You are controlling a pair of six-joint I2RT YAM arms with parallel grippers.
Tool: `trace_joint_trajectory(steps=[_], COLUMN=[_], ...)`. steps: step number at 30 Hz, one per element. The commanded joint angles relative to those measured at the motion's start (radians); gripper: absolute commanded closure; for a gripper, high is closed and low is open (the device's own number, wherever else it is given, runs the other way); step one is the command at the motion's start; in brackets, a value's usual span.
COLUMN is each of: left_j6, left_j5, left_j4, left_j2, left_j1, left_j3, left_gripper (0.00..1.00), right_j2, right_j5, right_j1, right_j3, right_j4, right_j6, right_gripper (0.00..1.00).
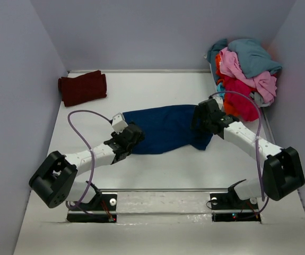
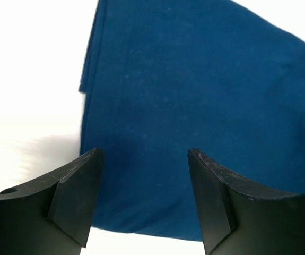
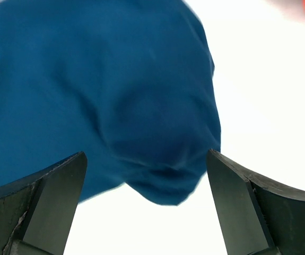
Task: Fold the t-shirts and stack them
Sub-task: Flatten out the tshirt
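Blue cloth fills the middle of the table point(image 1: 157, 172): the blue shirt point(image 1: 165, 130) lies spread there, roughly flat, between the two arms. The left gripper point(image 1: 127, 139) sits at its left end and the right gripper point(image 1: 206, 118) over its right end, by a bunched corner. A maroon shirt point(image 1: 83, 88) lies folded in the far left corner, well apart from the blue one. A pile point(image 1: 245, 71) of loose shirts, teal, pink, red and orange, is heaped at the far right edge.

Only the top view takes in the maroon shirt, the pile and both arms at once, but it does not make plain how the jaws stand. The wrist views do. From the left wrist, the fingers point(image 2: 72, 202) stand apart, released, with nothing between them; below lie smooth blue cloth and its left edge against the white table. From the right wrist, the fingers point(image 3: 51, 196) are spread wide, gripping nothing, above a rumpled, rolled-under end of the shirt. A blurred smear of orange shows at that view's top right corner. Whether either gripper touches the cloth I cannot tell.
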Motion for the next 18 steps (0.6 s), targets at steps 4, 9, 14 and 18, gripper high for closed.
trace_joint_trajectory(steps=[4, 9, 14, 18], left_j6=[-0.056, -0.085, -0.101, -0.095], left_j5=[-0.052, -0.045, -0.048, -0.045], left_j4=[-0.027, 0.005, 0.020, 0.059], left_j2=[-0.004, 0.042, 0.125, 0.184], left_j1=[-0.033, -0.043, -0.066, -0.066], left_j3=[-0.040, -0.072, -0.057, -0.043], left_gripper=[0.24, 0.24, 0.24, 0.24], right_j2=[-0.068, -0.098, -0.098, -0.073], right_j5=[-0.043, -0.069, -0.098, -0.109], right_j1=[0.005, 0.014, 0.023, 0.023], right_j3=[-0.135, -0.224, -0.289, -0.309], right_j4=[0.008, 0.025, 0.060, 0.104], right_j6=[0.074, 0.110, 0.137, 0.140], right_gripper=[0.00, 0.00, 0.00, 0.02])
